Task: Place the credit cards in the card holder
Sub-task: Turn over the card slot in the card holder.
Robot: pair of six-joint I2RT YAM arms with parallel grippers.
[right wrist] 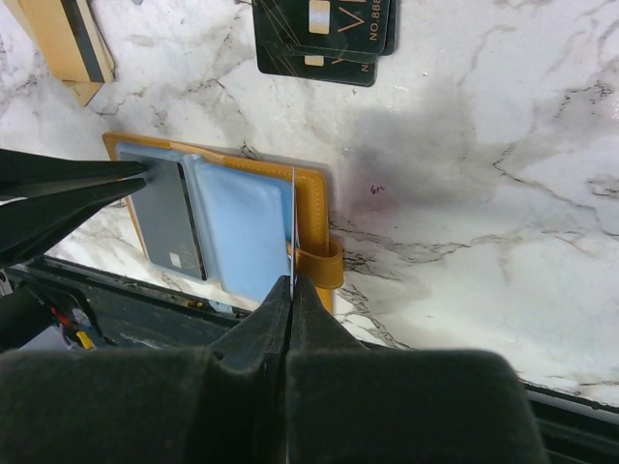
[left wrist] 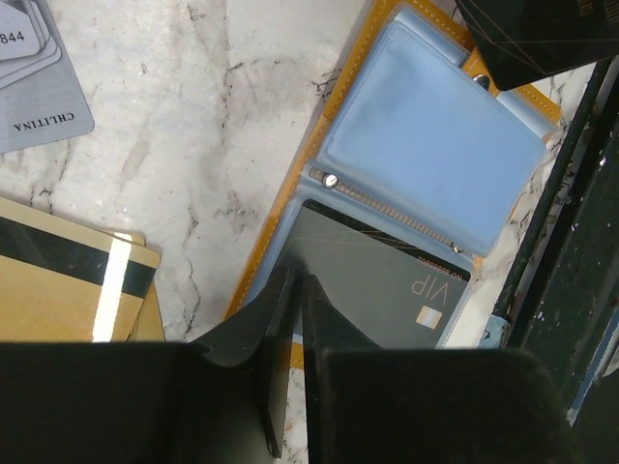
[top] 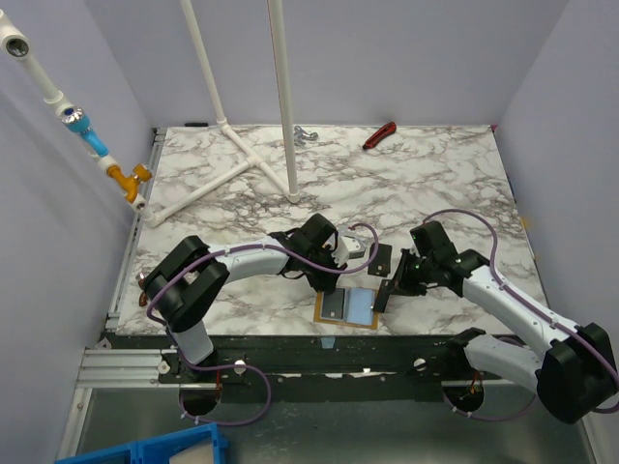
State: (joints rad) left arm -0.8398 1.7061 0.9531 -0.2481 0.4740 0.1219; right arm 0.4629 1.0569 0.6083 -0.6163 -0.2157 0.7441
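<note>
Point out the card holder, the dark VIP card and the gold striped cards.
card holder (right wrist: 311, 198): right wrist view, tan leather edge.
dark VIP card (left wrist: 387, 285): left wrist view, card face.
gold striped cards (left wrist: 48, 304): left wrist view, gold face.

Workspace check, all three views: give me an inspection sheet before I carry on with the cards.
Surface: marble-patterned table, bare at the far right.
Job's things: card holder lies open at the near edge, tan cover, blue sleeves; a dark VIP card sits in one sleeve. Gold cards with dark stripe and pale grey cards lie loose beside it; more dark cards beyond.
Clutter: red-handled tool at the far edge; white pipe stand.
Grippers: left gripper slightly open, at the holder's edge; right gripper shut on a clear sleeve edge.
Cables: purple leads run along both arms, looping above the table.
Surroundings: lilac walls; blue bin below the table.
</note>
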